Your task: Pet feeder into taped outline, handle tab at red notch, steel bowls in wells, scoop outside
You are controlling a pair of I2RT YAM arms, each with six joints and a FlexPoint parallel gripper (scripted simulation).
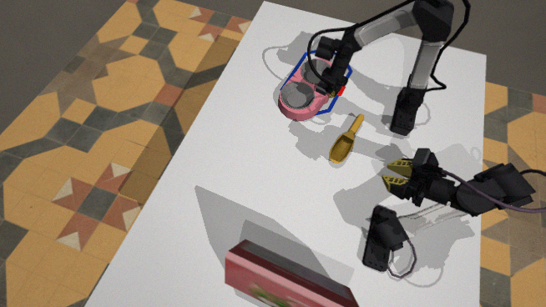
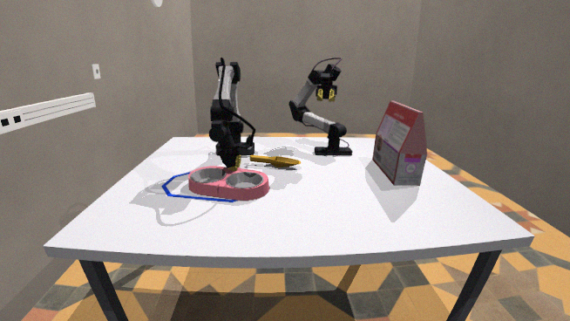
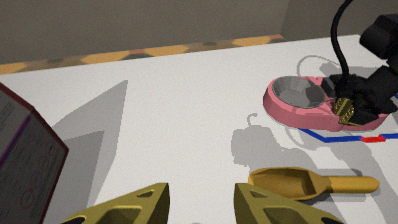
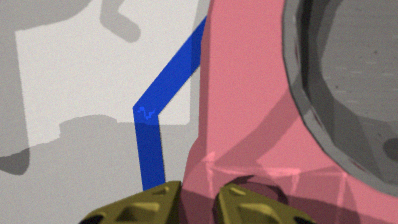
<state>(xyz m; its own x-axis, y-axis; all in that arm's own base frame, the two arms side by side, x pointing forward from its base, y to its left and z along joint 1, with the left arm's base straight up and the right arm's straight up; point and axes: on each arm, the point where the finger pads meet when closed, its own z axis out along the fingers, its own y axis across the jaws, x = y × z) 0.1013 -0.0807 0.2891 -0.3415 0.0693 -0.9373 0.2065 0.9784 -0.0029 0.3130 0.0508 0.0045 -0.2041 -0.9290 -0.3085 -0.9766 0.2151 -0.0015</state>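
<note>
The pink pet feeder (image 1: 294, 113) (image 2: 205, 189) (image 3: 295, 117) (image 4: 245, 75) lies across the blue taped outline (image 1: 330, 109) (image 2: 196, 197) (image 3: 325, 140) (image 4: 147, 150), one end sticking out past it. Both steel bowls (image 1: 297, 95) (image 2: 247, 180) look seated in its wells. My right gripper (image 1: 332, 93) (image 3: 338, 120) (image 4: 199, 190) is shut on its handle tab, mostly hidden, a little off the red notch (image 1: 341, 91) (image 3: 373, 139). The yellow scoop (image 1: 343, 147) (image 2: 283, 162) (image 3: 285, 183) lies on the table outside the outline. My left gripper (image 1: 386, 172) (image 2: 326, 99) (image 3: 201, 191) is partly open, empty, above the table.
A red food bag (image 1: 288, 273) (image 2: 398, 144) (image 3: 30, 155) stands on the table, well away from the feeder, on the left arm's side. The scoop lies between the feeder and the left gripper. The table's long edge runs beyond the feeder.
</note>
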